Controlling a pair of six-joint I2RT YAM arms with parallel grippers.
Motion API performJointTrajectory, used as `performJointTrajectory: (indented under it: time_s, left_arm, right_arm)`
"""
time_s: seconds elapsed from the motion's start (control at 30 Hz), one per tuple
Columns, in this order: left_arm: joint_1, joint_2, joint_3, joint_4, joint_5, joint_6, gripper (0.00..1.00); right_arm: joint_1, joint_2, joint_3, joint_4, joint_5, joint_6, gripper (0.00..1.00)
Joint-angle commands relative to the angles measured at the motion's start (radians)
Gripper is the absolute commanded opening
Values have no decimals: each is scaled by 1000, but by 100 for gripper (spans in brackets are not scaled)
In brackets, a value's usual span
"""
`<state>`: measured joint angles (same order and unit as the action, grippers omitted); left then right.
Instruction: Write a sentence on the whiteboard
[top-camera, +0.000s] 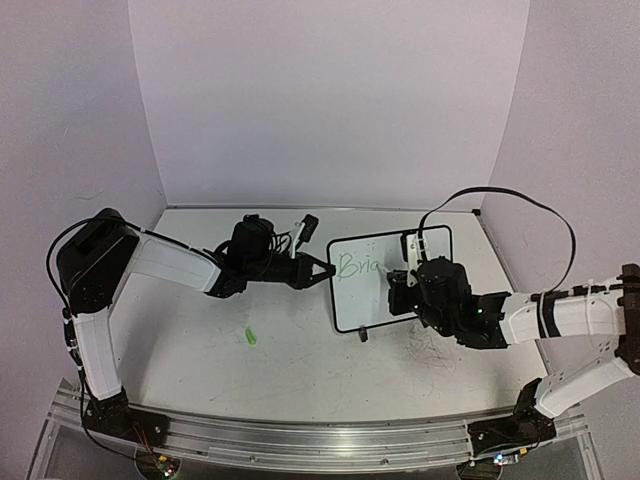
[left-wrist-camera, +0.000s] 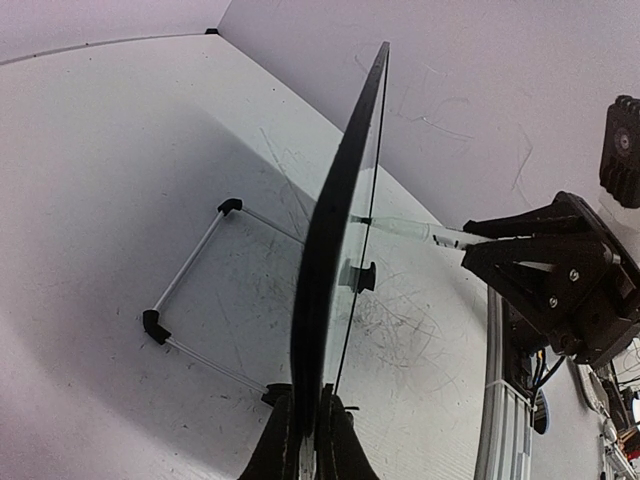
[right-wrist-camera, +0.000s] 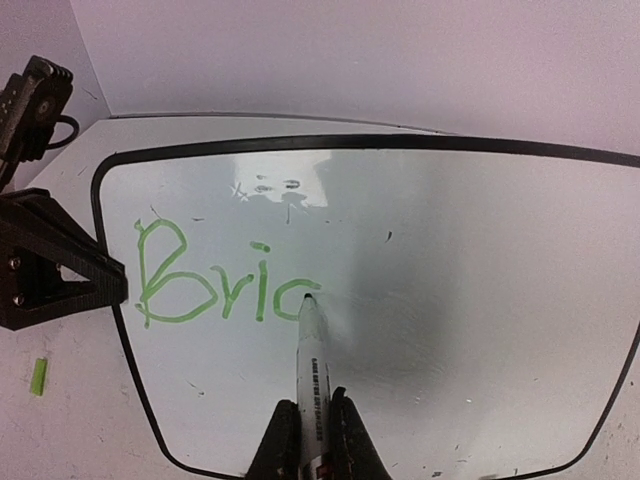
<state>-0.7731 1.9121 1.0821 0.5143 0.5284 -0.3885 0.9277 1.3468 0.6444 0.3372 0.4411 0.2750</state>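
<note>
I see the left gripper (top-camera: 326, 271) clamped on the left edge of the standing black-framed white whiteboard (top-camera: 362, 300), right of centre. The right gripper (right-wrist-camera: 313, 440) grips a white marker (right-wrist-camera: 312, 365), its tip on the green handwriting (right-wrist-camera: 222, 285) "Bric". A small green cap (top-camera: 250, 336) lies near-left.

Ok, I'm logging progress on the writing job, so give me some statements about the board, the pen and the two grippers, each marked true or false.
1. The left gripper is shut on the edge of the whiteboard. True.
2. The sentence is written in red. False: it is light green.
3. The right gripper holds a marker with its tip on the board. True.
4. Two full lines are already written. False: only "Bric" shows.
5. The small green piece lies on the board. False: it lies on the table, left of the board.
</note>
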Motion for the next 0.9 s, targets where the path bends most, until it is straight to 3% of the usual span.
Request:
performJointTrajectory:
  time_s: [0.0,0.87]
  left_arm:
    - [5,-50,-7,-19,-5,23,0]
    - [5,-52,-8,-19,-10,24,0]
  right_arm:
    - [-21,17,44,19,45,-19,0]
    - [-15,-26,-26,-63,-36,43,0]
